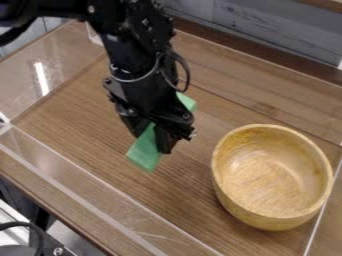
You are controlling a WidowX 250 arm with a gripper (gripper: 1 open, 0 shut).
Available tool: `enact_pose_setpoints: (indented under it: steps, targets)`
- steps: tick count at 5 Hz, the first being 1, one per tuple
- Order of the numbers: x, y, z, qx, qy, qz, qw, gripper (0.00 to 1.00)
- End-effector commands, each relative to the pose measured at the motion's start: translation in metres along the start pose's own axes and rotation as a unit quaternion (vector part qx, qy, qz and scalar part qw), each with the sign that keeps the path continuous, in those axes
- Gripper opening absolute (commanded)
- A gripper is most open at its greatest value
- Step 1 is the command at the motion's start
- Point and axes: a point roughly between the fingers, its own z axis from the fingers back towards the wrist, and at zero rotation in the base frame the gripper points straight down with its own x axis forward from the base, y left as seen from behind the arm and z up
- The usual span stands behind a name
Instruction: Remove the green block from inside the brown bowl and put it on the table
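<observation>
Fingers [168, 133] of the black gripper [158, 135] are clamped on the green block [147, 150], pressing it from both sides near its middle. The block is tilted: its lower end shows below and left of the fingers, and a small green corner shows above and right of them, behind the gripper body. Whether the lower end touches the table [80, 110] cannot be determined from this view; it sits very low over the wood-grain surface, with a dark shadow just beneath it.

The block is outside the brown bowl [273, 176], clearly to the left of the bowl's rim and apart from it. The bowl stands upright on the table toward the right side, its interior showing only pale wood grain.

The gripper points steeply downward. The black arm [131, 40] rises from it toward the top of the view, with dark cables looped along its side.

Clear acrylic walls [67, 165] run along the table's near and left edges. Beyond the far edge, a grey surface [274, 25] is visible at upper right. Dark equipment, too indistinct to identify, occupies the lower left corner.
</observation>
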Motion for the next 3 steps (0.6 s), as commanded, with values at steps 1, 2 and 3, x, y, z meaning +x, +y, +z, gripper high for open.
enact_pose_setpoints:
  steps: [1,2,3]
  targets:
    - [0.01,0.0052,0.0022,0.001,-0.015,0.003,0.9999,0.0]
    - [0.013,0.0083,-0.0013,0.001,-0.014,0.006,0.9999,0.0]
    - [0.0163,0.0112,-0.0056,0.0,-0.013,0.009,0.9999,0.0]
